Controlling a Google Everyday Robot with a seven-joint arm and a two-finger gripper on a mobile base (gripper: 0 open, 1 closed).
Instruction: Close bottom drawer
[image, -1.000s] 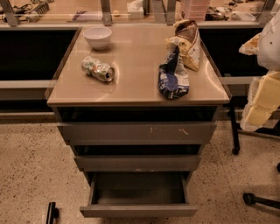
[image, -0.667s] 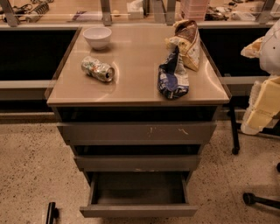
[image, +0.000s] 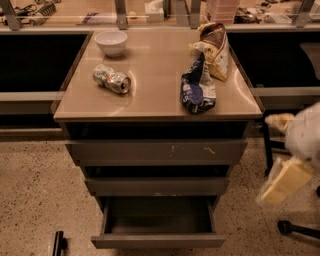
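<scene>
The bottom drawer stands pulled well out at the foot of the cabinet, its plain grey front facing me and its dark inside showing. Above it, the middle drawer and the scratched top drawer sit further in. Off to the right, apart from the drawers, the pale arm slants down to the claw, which is wide open. On the tabletop lie a bowl, a crushed can and two snack bags.

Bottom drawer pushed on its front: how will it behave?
Bottom drawer probably slides in: pulled out, looks empty, so likely light. Flat handleless front suits a push, though smooth metal may let contact skid. Gripper hangs to its right, not touching.
</scene>
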